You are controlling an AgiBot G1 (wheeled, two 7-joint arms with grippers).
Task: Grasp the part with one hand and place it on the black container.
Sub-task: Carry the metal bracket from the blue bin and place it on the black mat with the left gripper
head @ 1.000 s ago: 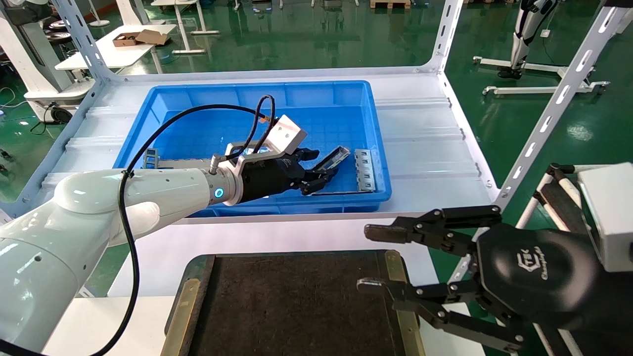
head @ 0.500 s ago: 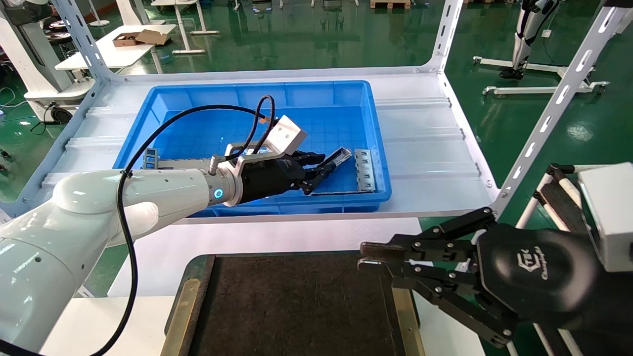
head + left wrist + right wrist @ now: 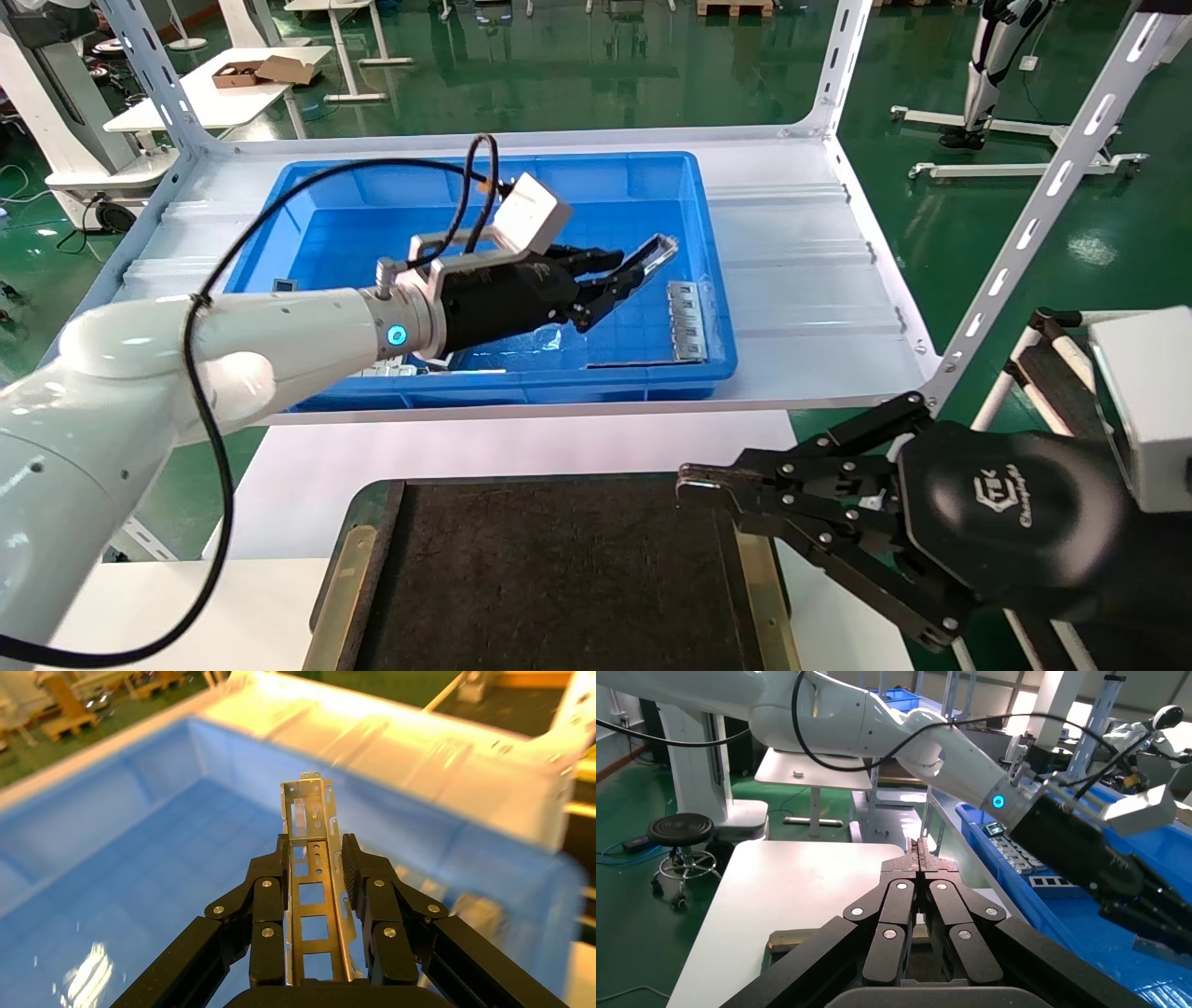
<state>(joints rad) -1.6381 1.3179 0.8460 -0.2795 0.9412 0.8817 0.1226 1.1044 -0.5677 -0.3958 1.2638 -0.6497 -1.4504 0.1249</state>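
Note:
My left gripper (image 3: 616, 277) is shut on the part (image 3: 655, 254), a slim grey metal channel with rectangular cutouts. It holds the part in the air above the floor of the blue bin (image 3: 466, 164), with the far end sticking out past the fingertips. In the left wrist view the part (image 3: 310, 808) runs lengthwise between the two pads of the gripper (image 3: 314, 859). The black container (image 3: 559, 578) lies at the near edge of the table, with brass strips along its sides. My right gripper (image 3: 691, 481) is shut and empty over the container's right edge; it also shows in the right wrist view (image 3: 919, 852).
A flat perforated silver plate (image 3: 686, 321) lies at the bin's right end. More grey parts (image 3: 391, 370) lie along its near wall. White shelf posts (image 3: 1034, 214) stand at the right. A white table surface (image 3: 800, 881) lies beyond the container.
My left gripper has closed on the part and lifted it up off the bin floor. My right gripper has gone from open to shut.

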